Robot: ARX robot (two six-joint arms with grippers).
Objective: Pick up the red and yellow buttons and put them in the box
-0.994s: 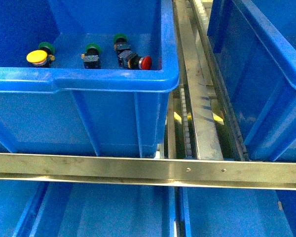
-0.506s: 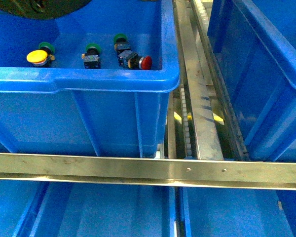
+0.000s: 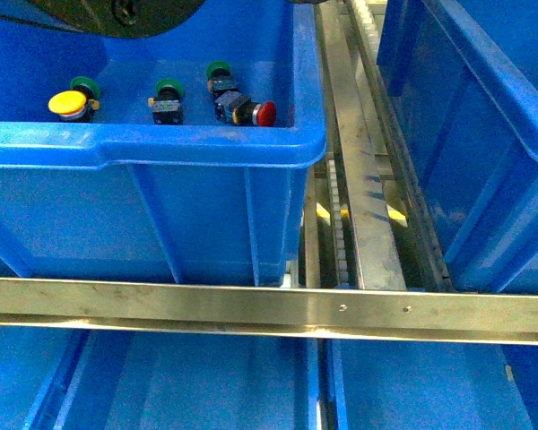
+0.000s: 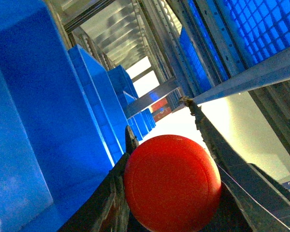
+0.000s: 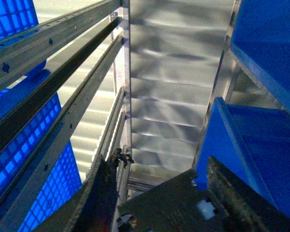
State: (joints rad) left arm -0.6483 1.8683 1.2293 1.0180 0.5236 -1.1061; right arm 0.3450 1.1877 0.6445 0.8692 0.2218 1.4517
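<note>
In the left wrist view my left gripper (image 4: 160, 126) is shut on a red button (image 4: 171, 181), whose round cap fills the gap between the dark fingers (image 4: 104, 203). My right gripper (image 5: 163, 166) is shut on a push-button switch (image 5: 169, 208). Only its dark grey body shows and the cap colour is hidden. In the front view a blue box (image 3: 206, 143) at upper left holds a yellow button (image 3: 67, 103), a red button (image 3: 264, 113) lying on its side, and green-capped switches (image 3: 169, 88). A dark arm part (image 3: 117, 13) hangs over its far side.
A second blue box (image 3: 484, 134) stands at the right, across a steel roller track (image 3: 363, 179). A steel rail (image 3: 269, 309) crosses the front, with more blue bins (image 3: 188, 385) below it. Both wrist views look up at shelf rails and stacked blue bins.
A dark arm part has come into the top of the front view over the left box and now reaches further in. The buttons in the box have not moved.
</note>
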